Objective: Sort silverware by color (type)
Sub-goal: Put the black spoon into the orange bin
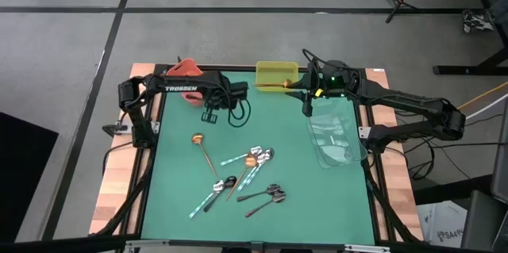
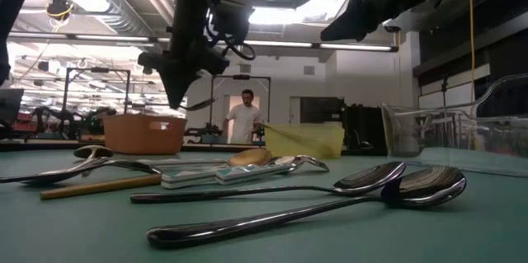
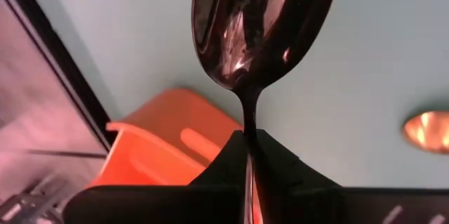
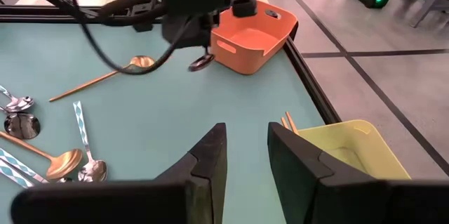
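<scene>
My left gripper (image 3: pixel 247 155) is shut on a black spoon (image 3: pixel 261 20) and hangs above the mat beside the orange bin (image 1: pixel 184 71); the right wrist view shows it too (image 4: pixel 201 54). My right gripper (image 4: pixel 245 157) is open and touches nothing, above the mat's far side next to the yellow bin (image 1: pixel 276 74). Gold handles (image 4: pixel 287 121) stick out over that bin's rim. The other spoons lie flat on the mat: a gold one (image 1: pixel 202 147) alone, then a mixed cluster of black, gold and silver ones (image 1: pixel 248 175) nearer the front edge. My left gripper pinches the black spoon between its two fingers at the thin neck (image 3: pixel 248 115) just behind the bowl. The bowl (image 3: pixel 261 20) juts out past the fingertips. The rest of the handle is hidden between the fingers. The spoon is lifted clear of the mat.
A clear plastic bin (image 1: pixel 334 137) stands at the mat's right side, below my right arm. The black frame rail (image 4: pixel 305 69) runs along the mat's far edge between the bins. A person (image 2: pixel 244 119) stands far off in the room behind.
</scene>
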